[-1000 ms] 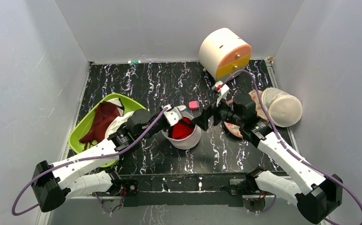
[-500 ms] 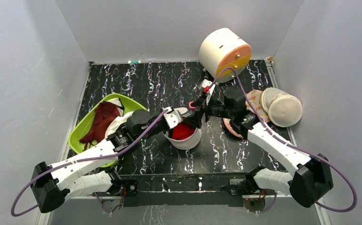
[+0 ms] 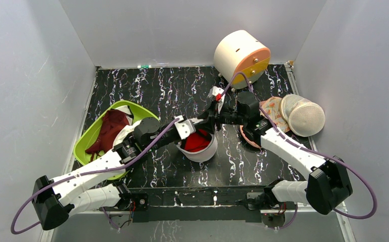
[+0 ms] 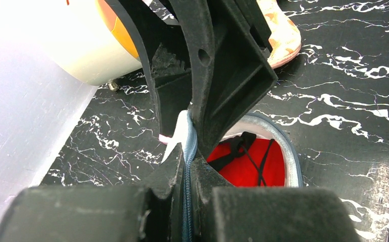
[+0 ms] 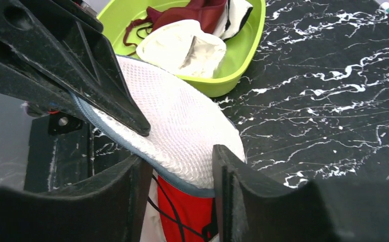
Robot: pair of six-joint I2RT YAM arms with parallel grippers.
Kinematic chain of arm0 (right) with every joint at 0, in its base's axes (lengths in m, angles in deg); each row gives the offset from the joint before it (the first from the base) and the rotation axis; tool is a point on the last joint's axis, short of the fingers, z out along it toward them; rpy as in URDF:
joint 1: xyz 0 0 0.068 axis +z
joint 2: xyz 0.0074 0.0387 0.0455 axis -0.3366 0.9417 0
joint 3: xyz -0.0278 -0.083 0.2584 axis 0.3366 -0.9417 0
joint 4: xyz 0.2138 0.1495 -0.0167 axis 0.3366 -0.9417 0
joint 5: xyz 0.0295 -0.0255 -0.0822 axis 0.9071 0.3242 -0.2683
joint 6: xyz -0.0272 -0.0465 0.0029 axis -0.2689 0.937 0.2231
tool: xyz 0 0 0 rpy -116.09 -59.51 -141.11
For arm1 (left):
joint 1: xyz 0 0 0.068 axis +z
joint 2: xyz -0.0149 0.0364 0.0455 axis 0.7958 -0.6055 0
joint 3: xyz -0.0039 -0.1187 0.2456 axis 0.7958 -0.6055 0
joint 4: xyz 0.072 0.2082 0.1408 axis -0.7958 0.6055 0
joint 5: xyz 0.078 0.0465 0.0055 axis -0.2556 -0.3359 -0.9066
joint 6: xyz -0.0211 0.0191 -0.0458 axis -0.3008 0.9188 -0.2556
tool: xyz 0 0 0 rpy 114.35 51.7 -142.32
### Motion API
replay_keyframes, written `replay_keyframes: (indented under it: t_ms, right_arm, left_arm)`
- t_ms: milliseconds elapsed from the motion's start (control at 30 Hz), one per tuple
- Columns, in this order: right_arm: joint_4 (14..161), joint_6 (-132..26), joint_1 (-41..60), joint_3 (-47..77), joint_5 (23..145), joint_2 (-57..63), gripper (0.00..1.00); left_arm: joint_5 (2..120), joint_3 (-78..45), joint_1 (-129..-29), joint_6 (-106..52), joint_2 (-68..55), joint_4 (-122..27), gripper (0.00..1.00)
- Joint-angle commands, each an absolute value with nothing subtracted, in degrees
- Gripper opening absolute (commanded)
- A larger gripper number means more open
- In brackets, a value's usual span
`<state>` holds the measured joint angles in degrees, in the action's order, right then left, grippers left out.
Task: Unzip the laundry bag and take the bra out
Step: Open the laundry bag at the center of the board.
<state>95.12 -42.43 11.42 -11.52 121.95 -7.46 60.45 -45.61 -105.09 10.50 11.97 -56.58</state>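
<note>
The laundry bag (image 3: 203, 150) lies at mid-table as a white mesh clamshell with its zip undone and its lid lifted. Inside it shows the red bra (image 3: 197, 141) with thin black strings (image 4: 250, 154). My left gripper (image 3: 192, 123) is shut on the lid's grey zip rim (image 4: 190, 146) and holds it up. My right gripper (image 5: 180, 161) comes in from the right, jaws partly apart. The mesh lid (image 5: 182, 121) and the bra (image 5: 187, 206) under it sit between its fingers, with a gap on the left side.
A green basin (image 3: 84, 141) with a dark maroon garment and white pieces stands at the left. A cream drum with an orange face (image 3: 240, 55) sits at the back. A domed white mesh bag (image 3: 303, 115) and orange floral fabric (image 3: 272, 110) lie at the right.
My right arm has swung left to the bag and its jaws have narrowed around the lifted lid. The left gripper keeps its hold on the rim.
</note>
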Motion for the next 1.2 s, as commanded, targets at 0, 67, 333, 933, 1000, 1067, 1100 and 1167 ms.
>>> replay_keyframes:
  t_ms: [0, 67, 333, 933, 1000, 1067, 1100, 1167]
  right_arm:
    - [104.5, -46.4, 11.7, -11.2, 123.4, -7.7, 0.32]
    - [107.3, -50.4, 11.7, -13.1, 119.1, -8.4, 0.20]
    - [115.8, -62.8, 11.6, -23.6, 97.0, -16.5, 0.00]
    - [104.9, -82.2, 11.5, -24.8, 73.7, -23.4, 0.00]
    - [101.9, -84.2, 11.5, -24.7, 71.9, -24.3, 0.02]
    - [97.0, -87.4, 11.6, -24.4, 67.9, -25.0, 0.11]
    - [94.4, -89.0, 11.6, -24.3, 65.2, -25.5, 0.13]
    - [90.4, -91.5, 11.6, -24.7, 61.6, -26.5, 0.15]
  left_arm:
    - [60.7, -43.3, -105.5, 10.6, 14.0, -57.4, 0.02]
    - [59.4, -43.4, -105.4, 10.6, 14.0, -58.0, 0.08]
    - [50.4, -44.5, -105.4, 11.2, 14.6, -61.4, 0.44]
    - [41.6, -39.7, -105.4, 6.4, 4.5, -56.4, 0.80]
    - [40.4, -38.7, -105.4, 6.0, 3.0, -55.3, 0.79]
    - [40.1, -38.7, -105.4, 5.9, 2.9, -55.6, 0.79]
    - [40.1, -39.1, -105.4, 6.0, 3.2, -55.9, 0.79]
    - [40.2, -39.6, -105.4, 6.1, 3.7, -56.6, 0.80]
